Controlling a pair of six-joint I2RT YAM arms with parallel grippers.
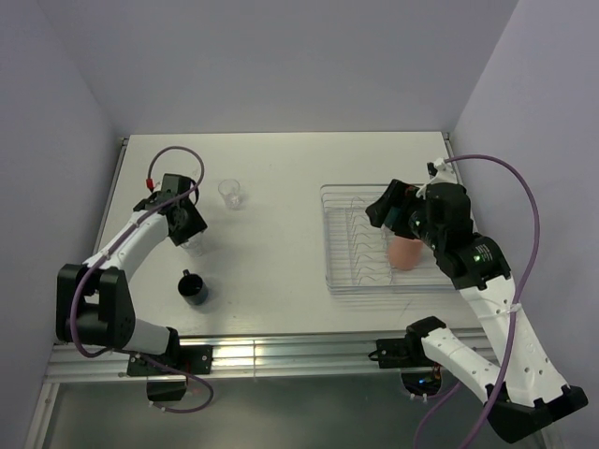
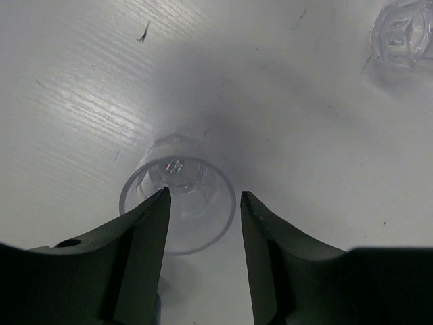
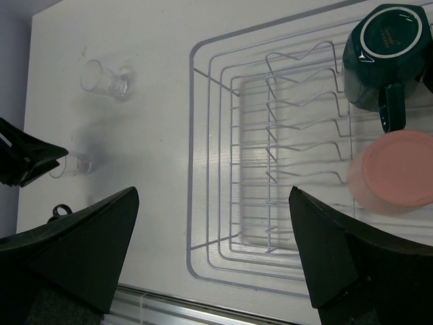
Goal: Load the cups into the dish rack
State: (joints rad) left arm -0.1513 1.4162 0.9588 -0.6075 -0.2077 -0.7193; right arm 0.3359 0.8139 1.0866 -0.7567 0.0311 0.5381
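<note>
My left gripper (image 2: 205,196) is open over a clear glass tumbler (image 2: 178,203) standing upright on the table. One finger is over its mouth and the other is just outside its rim. In the top view the gripper (image 1: 190,234) covers most of this tumbler (image 1: 196,247). A second clear tumbler (image 1: 230,193) stands further back. A black mug (image 1: 195,288) stands nearer. My right gripper (image 3: 213,196) is open wide and empty above the dish rack (image 3: 191,135). The rack holds an upturned dark green mug (image 3: 382,54) and an upturned salmon cup (image 3: 396,172).
The dish rack (image 1: 328,238) sits on the right half of the white table. The salmon cup (image 1: 404,253) shows beside my right wrist. A metal rail (image 1: 281,354) runs along the table's near edge. Grey walls close in the left, back and right.
</note>
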